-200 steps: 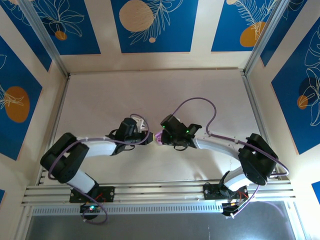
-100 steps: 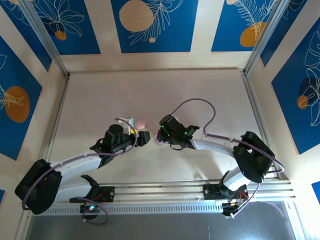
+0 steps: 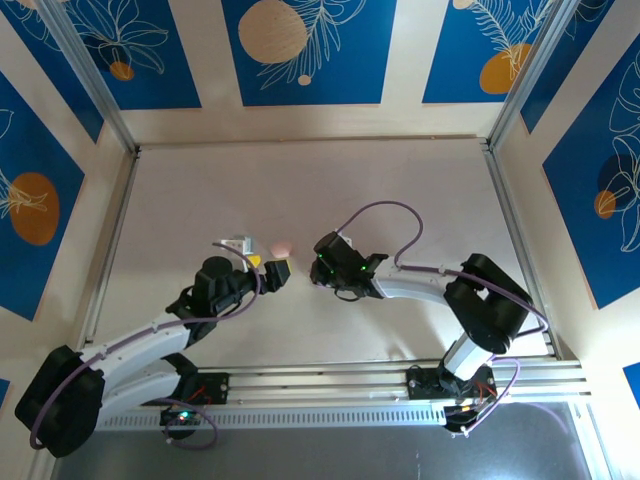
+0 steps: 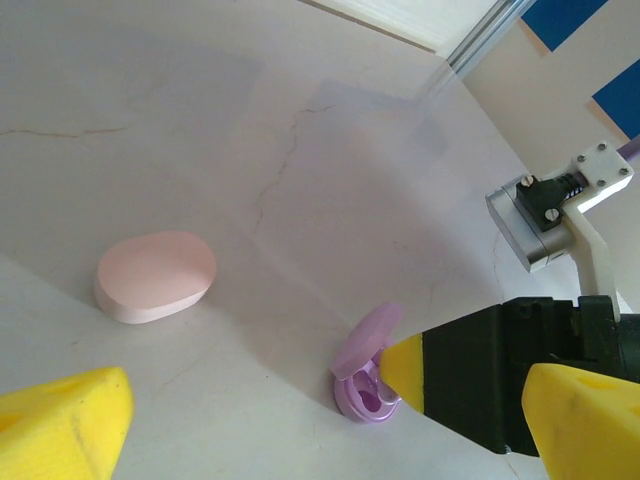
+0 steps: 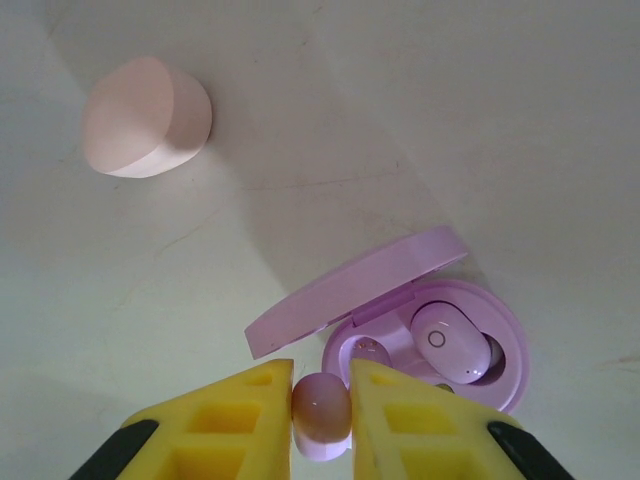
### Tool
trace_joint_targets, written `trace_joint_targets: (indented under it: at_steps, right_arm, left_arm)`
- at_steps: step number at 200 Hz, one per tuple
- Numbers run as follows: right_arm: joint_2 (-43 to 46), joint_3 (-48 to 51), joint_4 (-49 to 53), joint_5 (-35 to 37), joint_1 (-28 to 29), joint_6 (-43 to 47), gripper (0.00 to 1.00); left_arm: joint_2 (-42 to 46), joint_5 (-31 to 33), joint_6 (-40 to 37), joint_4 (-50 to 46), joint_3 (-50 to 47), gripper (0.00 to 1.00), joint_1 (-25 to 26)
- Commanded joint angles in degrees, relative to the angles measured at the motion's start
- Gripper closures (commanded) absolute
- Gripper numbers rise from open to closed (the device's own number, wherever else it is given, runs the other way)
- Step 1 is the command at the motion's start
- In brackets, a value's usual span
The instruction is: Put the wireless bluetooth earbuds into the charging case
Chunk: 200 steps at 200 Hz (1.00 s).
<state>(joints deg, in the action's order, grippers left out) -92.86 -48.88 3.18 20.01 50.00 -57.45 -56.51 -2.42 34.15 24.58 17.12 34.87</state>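
Left gripper jaws spread wide, facing the right gripper, which pinches an earbud between its fingertips.

One pink case, one purple case, two earbuds.

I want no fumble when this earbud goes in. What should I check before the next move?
1. Grip on held earbud by right claw: ok.
2. The purple case has its lid open: ok.
3. The near slot looks free: ok; a seated earbud fills the other.
4. The left claw is open, apart from the case: ok.
5. Held earbud turned to match the slot: cannot tell.
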Motion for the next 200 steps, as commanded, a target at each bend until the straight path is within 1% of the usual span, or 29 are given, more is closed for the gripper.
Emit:
trace_joint_targets:
  at_steps: [1, 180, 200]
  right_arm:
    - [-1.0, 0.3, -1.4, 1.3, -0.2, -1.0, 0.80]
    - [-3.3, 0.5, -1.2, 0.5, 0.0, -1.8, 0.80]
    - [-3.1, 0.7, -1.2, 0.5, 0.2, -1.9, 0.77]
  left_arm:
    - [0.3, 0.9, 0.2, 0.5, -0.6, 0.00, -0.7]
    - [-0.6, 0.0, 0.4, 1.6, -0.7, 0.01, -0.9]
    - [-0.5, 0.0, 0.4, 1.6, -0.7, 0.00, -0.9]
